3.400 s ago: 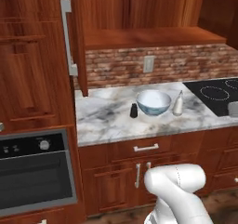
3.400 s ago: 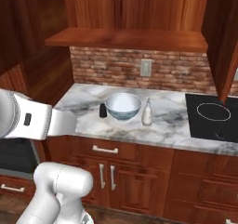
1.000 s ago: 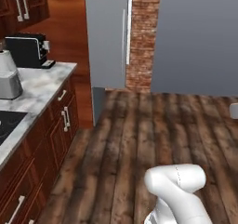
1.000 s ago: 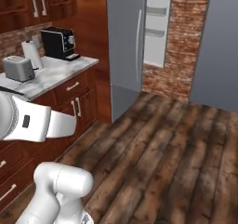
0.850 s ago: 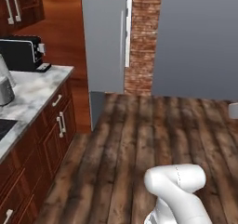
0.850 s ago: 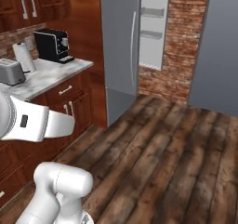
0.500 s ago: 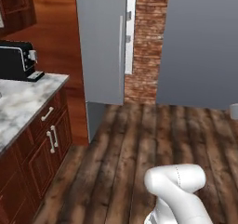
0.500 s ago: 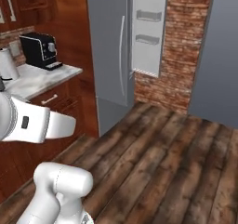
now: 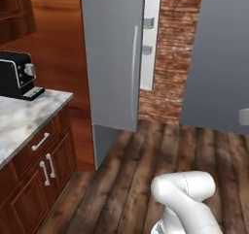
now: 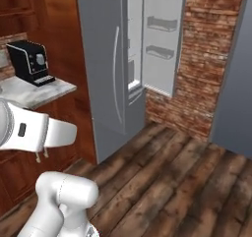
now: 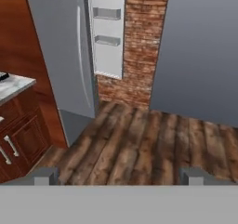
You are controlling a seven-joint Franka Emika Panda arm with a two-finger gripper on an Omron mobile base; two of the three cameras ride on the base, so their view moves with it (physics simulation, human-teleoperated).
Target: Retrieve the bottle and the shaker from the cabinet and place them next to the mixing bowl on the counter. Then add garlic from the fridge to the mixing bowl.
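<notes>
The fridge stands beyond the desk end, one door swung wide so its shelves can be reached for the garlic, which I cannot make out inside. The claw faces the fridge, tips spread wide and holding nothing, presumably ready for the grab. A coffee machine sits on the desk left of the fridge.

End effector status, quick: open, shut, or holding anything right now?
End effector: open, fingertips far apart, nothing between them; it faces the wood floor in front of the fridge.
</notes>
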